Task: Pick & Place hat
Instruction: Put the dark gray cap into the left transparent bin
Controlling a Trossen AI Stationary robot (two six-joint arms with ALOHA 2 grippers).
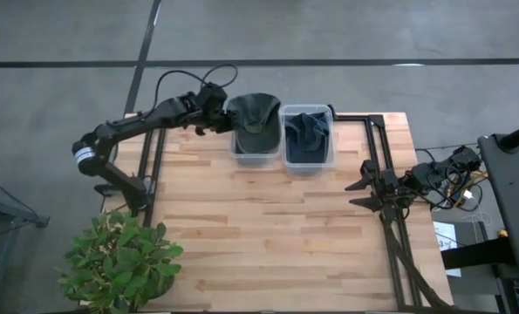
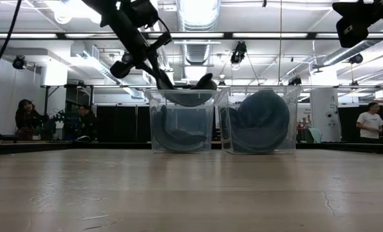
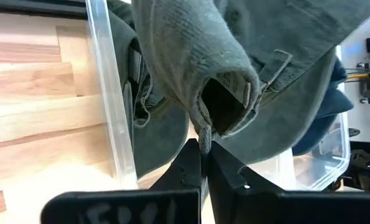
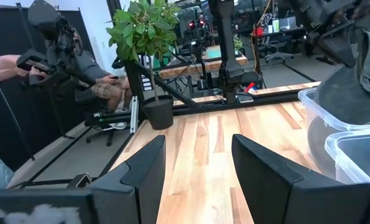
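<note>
A grey-green cap (image 1: pixel 256 112) hangs over the left clear bin (image 1: pixel 257 150) at the table's far edge; the bin holds another cap (image 2: pixel 178 136). My left gripper (image 1: pixel 227 119) is shut on the upper cap, just left of the bin's rim; the cap also shows in the left wrist view (image 3: pixel 247 68). The right clear bin (image 1: pixel 307 161) holds a dark blue hat (image 1: pixel 307 135). My right gripper (image 1: pixel 364 194) is open and empty near the table's right edge. My left gripper pinches a thin edge of the cap's fabric (image 3: pixel 204 135) between its two fingertips, at the cap's left side beside the back opening. The fingers slant down from the table's left. The cap hangs partly over the left bin's rim, its crown above the bin.
A potted plant (image 1: pixel 119 262) stands at the table's near left corner. The two bins sit side by side at the far edge. People show in the room beyond the table. The wooden top in front of the bins is free.
</note>
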